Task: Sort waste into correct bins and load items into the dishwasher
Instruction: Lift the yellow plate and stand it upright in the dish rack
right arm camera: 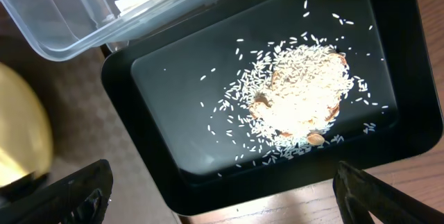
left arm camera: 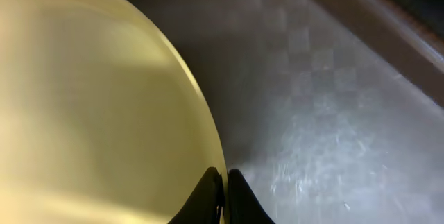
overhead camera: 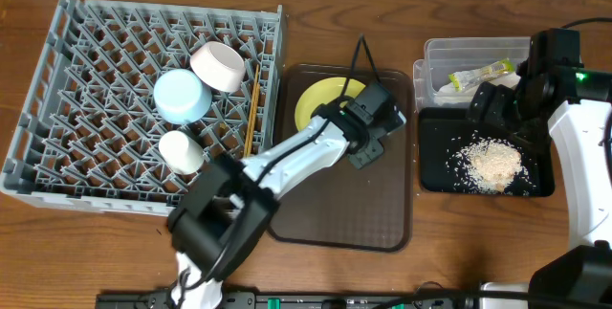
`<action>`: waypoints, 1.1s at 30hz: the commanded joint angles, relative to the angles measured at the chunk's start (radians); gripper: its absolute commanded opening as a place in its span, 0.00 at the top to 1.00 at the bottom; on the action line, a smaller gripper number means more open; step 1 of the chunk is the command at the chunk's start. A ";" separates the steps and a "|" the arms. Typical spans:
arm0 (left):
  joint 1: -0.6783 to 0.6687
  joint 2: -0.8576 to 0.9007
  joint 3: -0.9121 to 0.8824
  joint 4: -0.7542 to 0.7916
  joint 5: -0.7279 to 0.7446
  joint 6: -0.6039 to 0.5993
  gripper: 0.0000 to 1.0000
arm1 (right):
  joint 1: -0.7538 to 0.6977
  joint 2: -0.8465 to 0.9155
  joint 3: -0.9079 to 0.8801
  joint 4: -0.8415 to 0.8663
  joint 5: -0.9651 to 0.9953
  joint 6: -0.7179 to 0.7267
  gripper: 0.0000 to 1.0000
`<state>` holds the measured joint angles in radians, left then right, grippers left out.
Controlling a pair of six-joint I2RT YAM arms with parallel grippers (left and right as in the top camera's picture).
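Diagonally outstretched, left pincer (left arm camera: 223,180) pinching plate (left arm camera: 90,99) rim, right pincer (right arm camera: 222,189) spread above black tray (right arm camera: 166,116).

Left arm (overhead camera: 296,151): glossy white shell links set between chunky black joint housings, with a larger black block at the base end.
Left cable (overhead camera: 361,55): thin and black, running in a narrow loop off the wrist.
Left tool (left arm camera: 223,193): two slim, smooth black fingertips that taper to rounded points.
Right arm (overhead camera: 579,146): one broad white curved link, with black motor housings at both ends.
Right marking: a small green light (overhead camera: 579,77) glows on the upper black housing.
Right tool (overhead camera: 492,103): black and boxy; the fingers (right arm camera: 66,196) are matte black, broad and angular.
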<state>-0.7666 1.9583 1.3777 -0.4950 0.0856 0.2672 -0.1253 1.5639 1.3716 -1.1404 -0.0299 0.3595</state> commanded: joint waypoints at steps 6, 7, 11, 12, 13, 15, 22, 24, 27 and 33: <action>0.036 -0.266 -0.002 -0.017 -0.046 -0.113 0.92 | -0.002 -0.008 0.003 -0.001 -0.005 -0.001 0.01; 0.048 -0.289 -0.002 -0.016 -0.046 -0.135 0.92 | -0.002 -0.008 0.003 -0.001 -0.005 -0.001 0.01; 0.112 -0.373 -0.002 -0.016 -0.045 -0.230 0.92 | -0.002 -0.008 0.003 0.000 -0.005 -0.001 0.01; 0.128 -0.388 -0.002 -0.016 -0.045 -0.256 0.92 | -0.002 -0.008 0.003 -0.001 -0.005 -0.001 0.01; 0.149 -0.404 -0.002 -0.016 -0.045 -0.296 0.92 | -0.002 -0.008 0.003 0.000 -0.005 -0.001 0.01; 0.190 -0.427 -0.002 -0.016 -0.021 -0.370 0.92 | -0.002 -0.008 0.003 -0.001 -0.005 -0.001 0.01; 0.364 -0.438 -0.002 -0.004 0.314 -0.482 0.92 | -0.002 -0.008 0.003 -0.001 -0.005 -0.001 0.01; 0.417 -0.438 -0.002 -0.001 0.375 -0.517 0.92 | -0.002 -0.008 0.003 -0.001 -0.004 -0.001 0.01; 0.489 -0.437 -0.002 0.010 0.460 -0.536 0.92 | -0.002 -0.008 0.003 0.000 -0.004 -0.001 0.01; 0.608 -0.436 -0.002 0.014 0.639 -0.566 0.92 | -0.002 -0.008 0.003 0.000 -0.004 -0.001 0.01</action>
<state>-0.1970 1.5322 1.3762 -0.4881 0.5800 -0.2623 -0.1253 1.5639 1.3716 -1.1404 -0.0299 0.3595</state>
